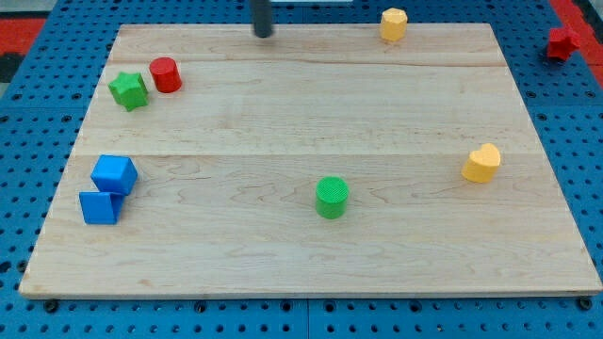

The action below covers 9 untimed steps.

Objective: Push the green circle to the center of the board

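Note:
The green circle (332, 197) is a short green cylinder standing on the wooden board (311, 113), a little below the board's middle and slightly to the view's right. My tip (263, 34) is at the view's top edge of the board, left of centre, far above the green circle and touching no block.
A red cylinder (166, 74) and a green star (128, 90) sit at the upper left. Two blue blocks (114, 174) (99, 207) sit at the lower left. A yellow hexagon (393, 24) is at the top, a yellow heart (481, 163) at the right. A red block (563, 42) lies off the board.

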Each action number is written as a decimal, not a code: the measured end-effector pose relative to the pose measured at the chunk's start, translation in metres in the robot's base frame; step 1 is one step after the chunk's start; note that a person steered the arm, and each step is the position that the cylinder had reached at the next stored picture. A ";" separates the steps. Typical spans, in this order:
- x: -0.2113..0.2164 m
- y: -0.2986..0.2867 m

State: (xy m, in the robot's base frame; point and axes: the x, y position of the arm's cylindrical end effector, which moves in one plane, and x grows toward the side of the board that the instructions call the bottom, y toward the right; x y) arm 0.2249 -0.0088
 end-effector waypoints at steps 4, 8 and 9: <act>0.058 0.041; 0.314 0.041; 0.235 0.036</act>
State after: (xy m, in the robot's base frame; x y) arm 0.4597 0.0271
